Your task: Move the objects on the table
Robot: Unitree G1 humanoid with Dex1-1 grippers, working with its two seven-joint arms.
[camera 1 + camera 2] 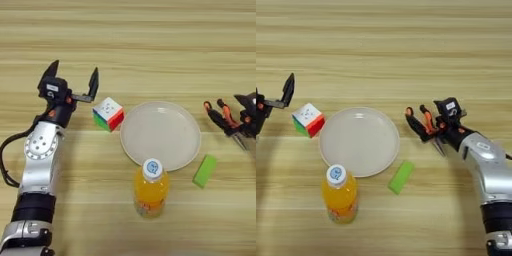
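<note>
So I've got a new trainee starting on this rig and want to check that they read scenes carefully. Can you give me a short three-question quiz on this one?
1. True or false: the puzzle cube lies on the white plate.
2. Which gripper holds the orange-handled pliers? A) left gripper B) right gripper C) neither
3. Fill in: the green block lies on the table just off the plate's rim, on the robot's ____ side.

Key: 1 false, the cube sits beside the plate's left rim; 2 C; 3 right. The orange-drink bottle stands at the plate's near edge.
</note>
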